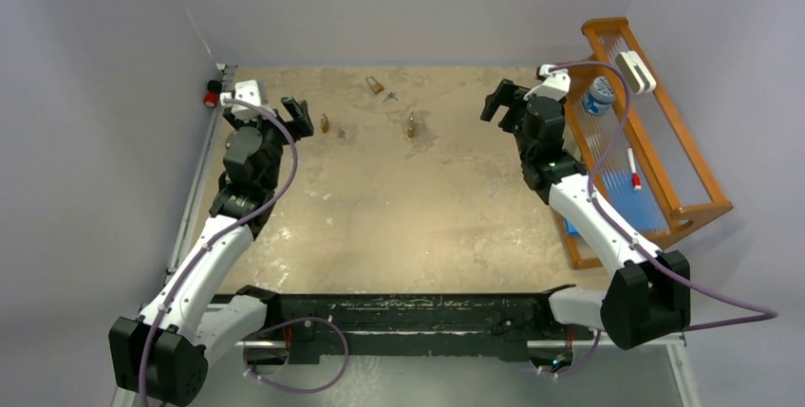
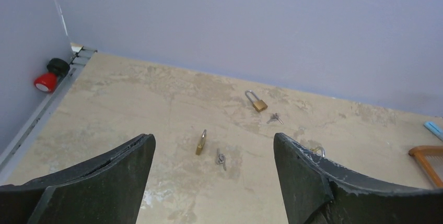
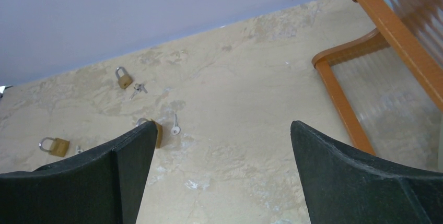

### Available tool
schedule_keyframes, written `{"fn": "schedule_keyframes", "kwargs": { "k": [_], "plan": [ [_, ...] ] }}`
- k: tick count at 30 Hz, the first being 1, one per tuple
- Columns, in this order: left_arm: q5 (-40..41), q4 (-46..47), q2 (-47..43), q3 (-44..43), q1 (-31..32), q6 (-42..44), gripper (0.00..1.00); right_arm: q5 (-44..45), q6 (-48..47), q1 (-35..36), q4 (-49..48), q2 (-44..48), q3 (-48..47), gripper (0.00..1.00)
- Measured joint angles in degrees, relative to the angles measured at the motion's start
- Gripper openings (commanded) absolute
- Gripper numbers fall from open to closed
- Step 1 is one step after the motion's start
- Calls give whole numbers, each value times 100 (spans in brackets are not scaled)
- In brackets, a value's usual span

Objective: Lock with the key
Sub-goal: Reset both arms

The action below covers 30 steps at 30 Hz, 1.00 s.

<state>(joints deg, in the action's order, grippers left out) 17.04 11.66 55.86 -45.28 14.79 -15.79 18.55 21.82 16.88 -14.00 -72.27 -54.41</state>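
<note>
The left gripper hovers over the far left of the table, jaws spread wide with nothing between them. The right gripper hovers at the far right, equally wide and empty. Nothing is held yet, so the step in hand appears to be reaching for a lock and its key. To do it well, one arm should probably steady a padlock body while the other narrows its jaws and comes straight down on the key's broad head, because the thin key lies flat and could skid. The left padlock lies just beside the left gripper, on its inner side, with a small key just past it. The middle padlock sits between the grippers, somewhat nearer the right one. The far padlock lies beyond both, near the back wall. Which lock is meant, and whether any shackle is open, cannot be told.
</note>
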Motion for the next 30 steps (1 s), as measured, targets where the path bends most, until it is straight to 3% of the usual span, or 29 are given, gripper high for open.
{"fn": "schedule_keyframes", "kwargs": {
  "k": [21, 23, 30],
  "plan": [
    [-186, 450, -92, 326, -2, 481, 87, -149, -588, 0, 37, -7, -2, 99],
    [-186, 450, -92, 326, -2, 490, 87, -146, -595, 0, 37, -7, -2, 94],
    [-212, 450, -92, 326, -2, 481, 88, -332, -640, 0, 111, 2, -4, 99]
  ]
}}
